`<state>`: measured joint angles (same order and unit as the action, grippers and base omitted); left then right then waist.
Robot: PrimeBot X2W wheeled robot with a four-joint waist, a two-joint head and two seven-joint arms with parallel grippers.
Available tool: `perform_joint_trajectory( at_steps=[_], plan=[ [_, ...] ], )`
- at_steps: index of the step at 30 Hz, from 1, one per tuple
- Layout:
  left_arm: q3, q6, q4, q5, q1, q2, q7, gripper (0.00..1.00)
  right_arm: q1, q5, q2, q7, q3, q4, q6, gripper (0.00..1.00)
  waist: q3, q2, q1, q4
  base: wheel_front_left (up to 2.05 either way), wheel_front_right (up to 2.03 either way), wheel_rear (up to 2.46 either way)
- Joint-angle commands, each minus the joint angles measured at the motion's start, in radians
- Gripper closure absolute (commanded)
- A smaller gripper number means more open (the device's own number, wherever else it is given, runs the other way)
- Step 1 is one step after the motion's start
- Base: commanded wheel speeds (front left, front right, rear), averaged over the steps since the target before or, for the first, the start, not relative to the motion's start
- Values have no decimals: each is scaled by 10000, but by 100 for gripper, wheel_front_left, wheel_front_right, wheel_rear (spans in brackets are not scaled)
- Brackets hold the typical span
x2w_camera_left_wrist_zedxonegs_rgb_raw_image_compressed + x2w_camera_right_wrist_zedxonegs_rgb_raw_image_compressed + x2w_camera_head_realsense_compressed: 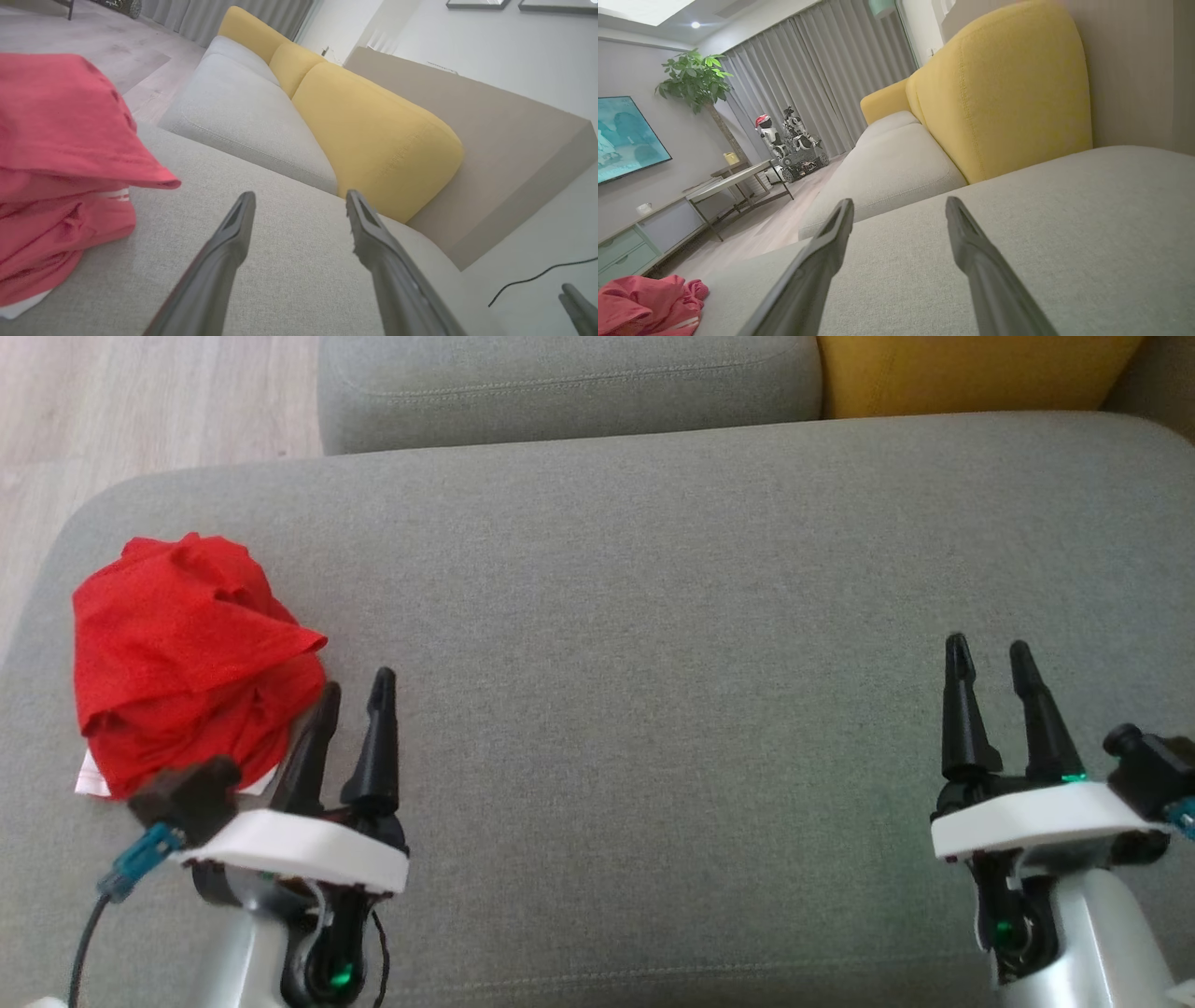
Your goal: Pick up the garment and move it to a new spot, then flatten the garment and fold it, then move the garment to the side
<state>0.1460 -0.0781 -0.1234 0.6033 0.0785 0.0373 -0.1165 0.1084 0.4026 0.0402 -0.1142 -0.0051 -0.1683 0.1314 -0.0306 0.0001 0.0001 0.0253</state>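
Note:
The garment (191, 653) is a crumpled red heap with a bit of white at its lower edge, lying at the left end of the grey sofa seat (653, 616). My left gripper (355, 686) stands open just right of the heap, its fingers empty; the left finger is close against the cloth's edge. In the left wrist view the garment (60, 163) bulks at the left, beside the open left gripper (299, 200). Far to the right my right gripper (988, 653) is open over bare cushion. The right wrist view shows the garment (649, 303) at lower left, well away from the right gripper (899, 205).
A second grey seat cushion (569, 387) and a yellow back cushion (971, 373) lie beyond the seat. Wooden floor (140, 411) runs past the sofa's left end. The right wrist view shows a low table (733, 184), a plant (696, 81), curtains and a parked robot (784, 140) across the room.

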Motion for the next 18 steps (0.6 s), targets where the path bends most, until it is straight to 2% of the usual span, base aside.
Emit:
perform_joint_trajectory(
  at_steps=[1, 18],
  plan=[
    [-145, 48, 442, -327, 657, 186, -133, 0, 592, -335, 71, -146, 199, 431, -5, 0, 5, -1, -1, 2, 0, 0, 0],
    [1175, 711, 311, -2918, 1036, 809, -630, 0, 870, -2970, 82, -646, 558, 301, -6, 0, 26, -1, -1, 44, 0, 0, 0]
  ],
)
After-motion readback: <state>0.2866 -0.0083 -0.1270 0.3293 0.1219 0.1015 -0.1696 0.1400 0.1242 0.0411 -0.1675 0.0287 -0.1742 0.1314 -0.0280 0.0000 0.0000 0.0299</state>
